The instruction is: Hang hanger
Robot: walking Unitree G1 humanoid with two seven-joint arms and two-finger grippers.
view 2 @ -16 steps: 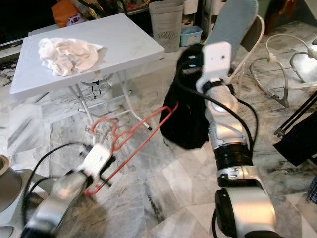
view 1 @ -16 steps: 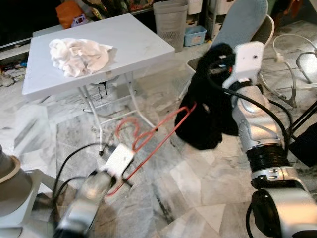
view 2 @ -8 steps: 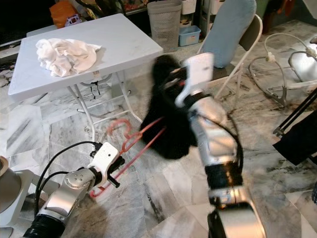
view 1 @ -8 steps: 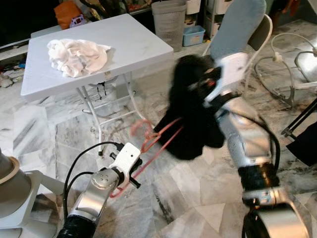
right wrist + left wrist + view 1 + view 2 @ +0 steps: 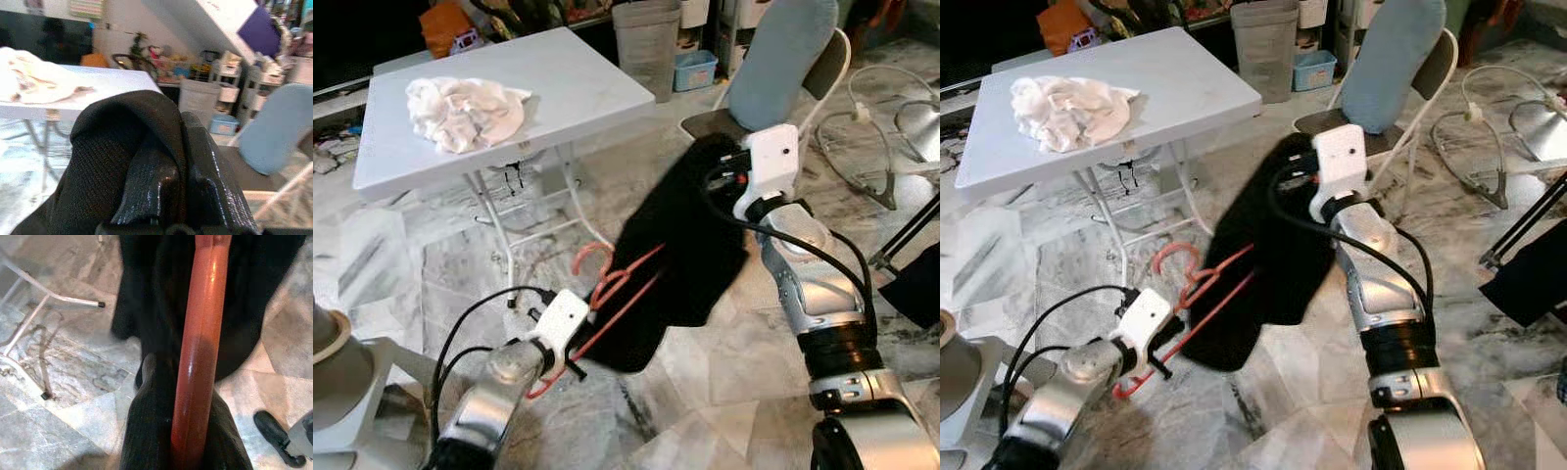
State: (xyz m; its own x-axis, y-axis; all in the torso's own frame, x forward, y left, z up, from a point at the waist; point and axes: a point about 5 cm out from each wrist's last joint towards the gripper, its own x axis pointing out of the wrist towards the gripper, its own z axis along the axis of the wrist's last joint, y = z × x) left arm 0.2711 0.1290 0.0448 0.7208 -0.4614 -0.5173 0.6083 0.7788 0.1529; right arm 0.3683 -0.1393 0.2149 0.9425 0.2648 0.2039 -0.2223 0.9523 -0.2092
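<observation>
The left end effector (image 5: 570, 345) is clenched on the lower end of the red hanger (image 5: 617, 299), whose bar is seen pressed between its black fingers (image 5: 146, 431) in the left wrist view. The hanger is held above the marble floor (image 5: 705, 392), slanting toward 1 o'clock into a black garment (image 5: 680, 259). The right end effector (image 5: 166, 161) is clamped on the garment's upper edge, at 2 o'clock from the hanger. A white cloth (image 5: 465, 110) lies on the worktop (image 5: 578, 83) at 11 o'clock.
</observation>
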